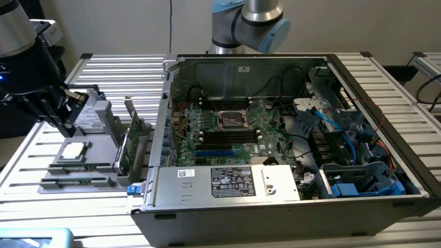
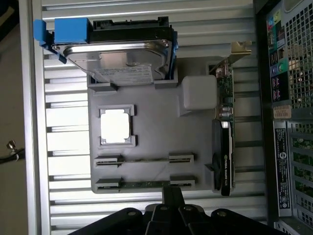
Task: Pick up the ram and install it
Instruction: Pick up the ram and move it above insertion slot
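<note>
Gripper empty, poised over the ram.
Its fingers are pressed together just above the ram, which lies in the closest cradle of the grey tray. Farther along sit a processor and a hard drive. Beyond the tray stands the open computer case.

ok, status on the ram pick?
End effector shut, holding nothing, hovering over the grey tray. Ram lying in the tray's cradle, not gripped. Nothing in the way between them.
</note>
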Tool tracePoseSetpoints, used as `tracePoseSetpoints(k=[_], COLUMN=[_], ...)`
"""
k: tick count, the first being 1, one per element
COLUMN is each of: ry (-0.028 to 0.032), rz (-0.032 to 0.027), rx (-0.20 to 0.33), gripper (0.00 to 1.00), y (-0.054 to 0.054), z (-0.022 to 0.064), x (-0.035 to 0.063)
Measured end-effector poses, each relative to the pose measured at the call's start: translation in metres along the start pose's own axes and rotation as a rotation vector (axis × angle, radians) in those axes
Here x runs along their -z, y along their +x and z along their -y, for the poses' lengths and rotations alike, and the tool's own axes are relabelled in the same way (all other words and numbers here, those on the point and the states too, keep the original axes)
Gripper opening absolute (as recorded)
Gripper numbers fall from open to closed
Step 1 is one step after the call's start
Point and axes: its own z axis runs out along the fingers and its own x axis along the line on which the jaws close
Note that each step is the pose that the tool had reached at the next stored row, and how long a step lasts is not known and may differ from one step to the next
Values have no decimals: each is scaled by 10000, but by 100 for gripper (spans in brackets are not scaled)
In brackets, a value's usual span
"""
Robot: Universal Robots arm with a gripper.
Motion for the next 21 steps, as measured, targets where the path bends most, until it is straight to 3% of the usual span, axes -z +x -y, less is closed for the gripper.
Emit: tracePoseSetpoints(k=[8,21], ry=[3,28], rz=[0,-48], rx=[5,2311], gripper=[11,11], y=[5,7], z=[-4,-6], x=[-1,-22])
